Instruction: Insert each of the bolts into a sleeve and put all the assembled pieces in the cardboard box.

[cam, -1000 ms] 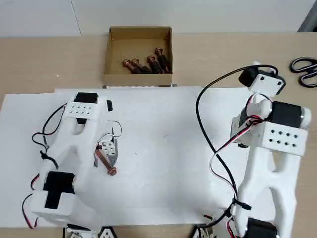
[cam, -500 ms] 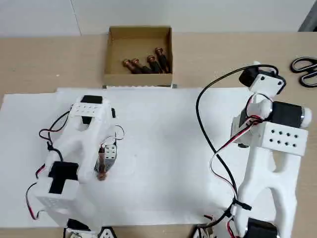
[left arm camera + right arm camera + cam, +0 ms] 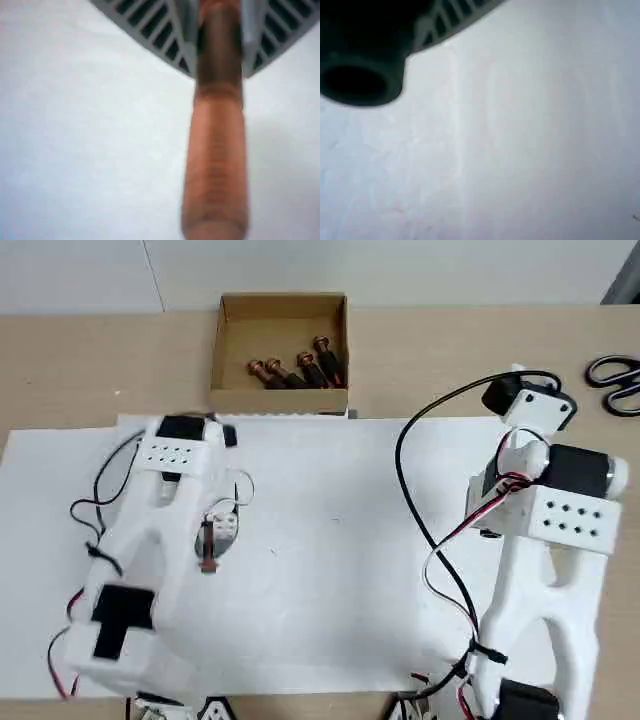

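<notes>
My left gripper is shut on a copper bolt over the left part of the white paper. In the left wrist view the bolt sticks out from between the grey ribbed jaws of the left gripper, just above the sheet. At the table's right side, the right arm hides its own gripper from above. The right wrist view has a black sleeve, its open end showing, held against a grey ribbed finger. The cardboard box at the back holds several assembled pieces.
Black scissors lie at the far right edge of the table. A black cable loops over the paper beside the right arm. Open paper stretches between the two arms.
The left arm has swung and shifted toward the box, turning the bolt from a slant to point straight back along the arm. The right arm has not moved.
</notes>
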Tool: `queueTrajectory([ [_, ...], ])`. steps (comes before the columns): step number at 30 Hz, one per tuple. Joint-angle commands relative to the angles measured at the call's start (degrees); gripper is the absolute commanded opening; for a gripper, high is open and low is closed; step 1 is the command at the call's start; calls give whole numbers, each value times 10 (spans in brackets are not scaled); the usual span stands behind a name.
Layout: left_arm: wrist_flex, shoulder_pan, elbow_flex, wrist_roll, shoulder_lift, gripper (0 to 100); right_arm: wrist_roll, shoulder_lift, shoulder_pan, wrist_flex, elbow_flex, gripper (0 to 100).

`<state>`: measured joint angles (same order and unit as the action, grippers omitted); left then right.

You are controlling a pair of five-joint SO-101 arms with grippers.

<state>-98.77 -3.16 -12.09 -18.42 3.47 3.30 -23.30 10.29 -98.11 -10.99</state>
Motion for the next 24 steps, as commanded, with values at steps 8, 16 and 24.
queueTrajectory([
  [8,-8,20,36,-233,-98,6,-5,-16,7,7,1,3],
  [16,24,55,38,-556,-103,6,-5,-16,7,7,1,3],
  [24,90,112,38,-647,-103,6,-5,-21,8,2,-12,3],
])
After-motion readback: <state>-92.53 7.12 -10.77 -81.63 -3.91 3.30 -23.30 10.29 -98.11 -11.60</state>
